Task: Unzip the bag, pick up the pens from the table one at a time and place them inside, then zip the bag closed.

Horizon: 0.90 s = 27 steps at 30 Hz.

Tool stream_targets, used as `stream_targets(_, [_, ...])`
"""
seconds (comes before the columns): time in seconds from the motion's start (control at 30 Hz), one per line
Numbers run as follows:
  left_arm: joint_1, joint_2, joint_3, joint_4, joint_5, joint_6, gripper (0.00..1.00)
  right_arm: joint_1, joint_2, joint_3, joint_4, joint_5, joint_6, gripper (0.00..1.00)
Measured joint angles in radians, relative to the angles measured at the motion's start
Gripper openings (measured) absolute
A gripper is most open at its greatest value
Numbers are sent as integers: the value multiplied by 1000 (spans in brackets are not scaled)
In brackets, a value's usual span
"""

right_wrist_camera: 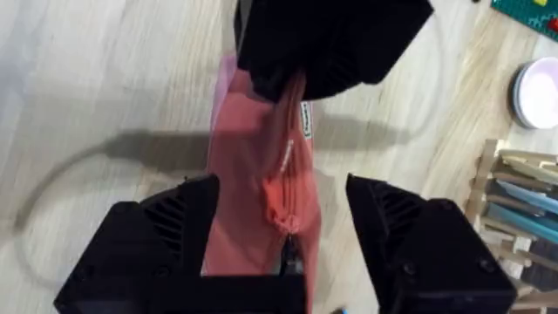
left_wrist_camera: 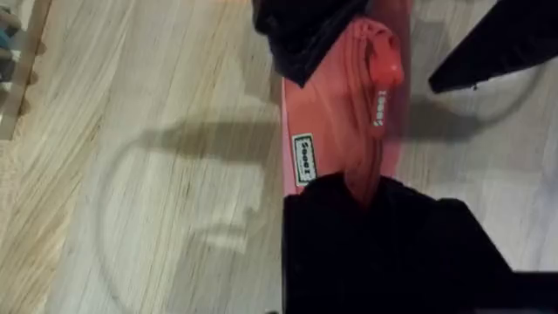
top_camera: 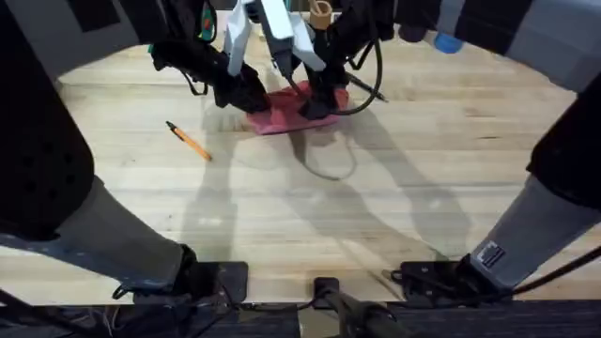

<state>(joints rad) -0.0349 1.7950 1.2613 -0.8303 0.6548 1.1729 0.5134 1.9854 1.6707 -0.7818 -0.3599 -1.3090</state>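
The right gripper (right_wrist_camera: 288, 253) stands open astride the soft salmon-pink fabric pouch (right_wrist_camera: 253, 166), its zipper pull (right_wrist_camera: 281, 218) between the fingers. Beyond, the left gripper (left_wrist_camera: 349, 187) pinches the pouch's end. Limp and light, it bunches; grasp the pull. Farther left lies the slim orange pen (top_camera: 189, 142).

A wooden holder (right_wrist_camera: 514, 218) and green mat (right_wrist_camera: 527, 13) sit under soft, shadow-casting light.

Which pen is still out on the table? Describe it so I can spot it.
Start at the pink bag at the table's far middle. The pen lies alone to its left and nearer the bases. It is slim and orange with a dark tip.
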Motion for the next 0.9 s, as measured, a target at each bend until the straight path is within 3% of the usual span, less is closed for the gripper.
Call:
stream_targets(0.63, [0, 0, 0, 0, 4, 2, 41, -65, 30, -4, -13, -91, -23, 872])
stream_targets(0.9, [0, 0, 0, 0, 4, 2, 42, -65, 30, -4, -12, -98, -27, 750])
